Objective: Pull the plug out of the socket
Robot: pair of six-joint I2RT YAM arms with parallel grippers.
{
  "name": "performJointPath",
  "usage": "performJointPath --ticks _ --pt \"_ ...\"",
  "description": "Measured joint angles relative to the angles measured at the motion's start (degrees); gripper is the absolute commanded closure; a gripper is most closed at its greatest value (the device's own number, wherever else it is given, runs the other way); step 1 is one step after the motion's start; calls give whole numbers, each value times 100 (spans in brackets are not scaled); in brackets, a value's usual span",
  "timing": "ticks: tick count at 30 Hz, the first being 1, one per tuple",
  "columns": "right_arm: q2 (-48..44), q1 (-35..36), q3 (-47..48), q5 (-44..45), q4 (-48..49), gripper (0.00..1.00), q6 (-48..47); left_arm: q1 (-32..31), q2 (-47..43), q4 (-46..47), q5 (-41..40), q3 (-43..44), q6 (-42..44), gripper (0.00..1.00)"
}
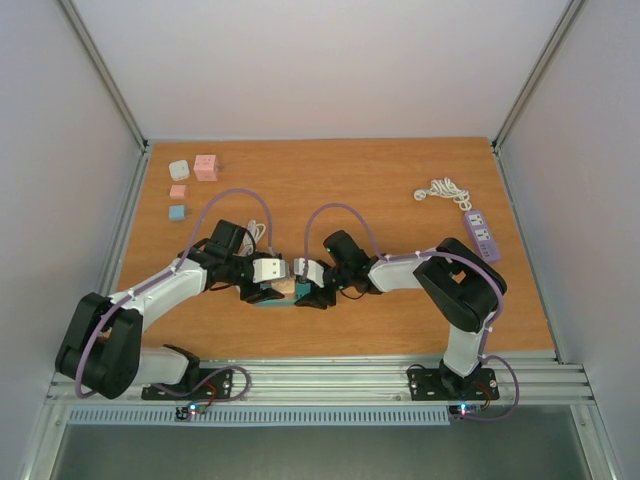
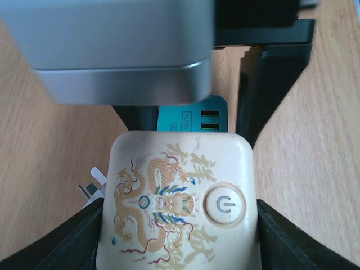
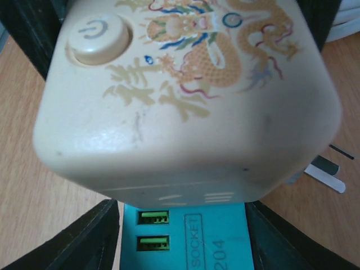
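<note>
A cream cube plug with a dragon print and a round power button sits on a teal socket block with green USB ports. In the top view both are at the table's middle, the plug on the socket. My left gripper is shut on the cream plug, one black finger on each side. My right gripper is closing on the teal socket just below the plug. I cannot tell whether there is a gap between plug and socket. The grippers meet head-on in the top view, left and right.
White metal prongs and a white cable lie beside the socket. Small white, pink and blue cubes sit at the back left. A purple power strip with a coiled white cord lies at the right.
</note>
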Motion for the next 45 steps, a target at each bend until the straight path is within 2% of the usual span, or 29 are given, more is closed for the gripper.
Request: performJointPath --ticks 5,9,45 --pt "37 15 -4 76 116 57 -22 2 -17 -4 55 4 -83 67" --pt "37 35 -35 39 173 62 -44 4 -107 -57 70 -4 -262 68" --pt "72 144 -57 22 264 63 -63 -125 -457 -216 -262 -170 -173 70"
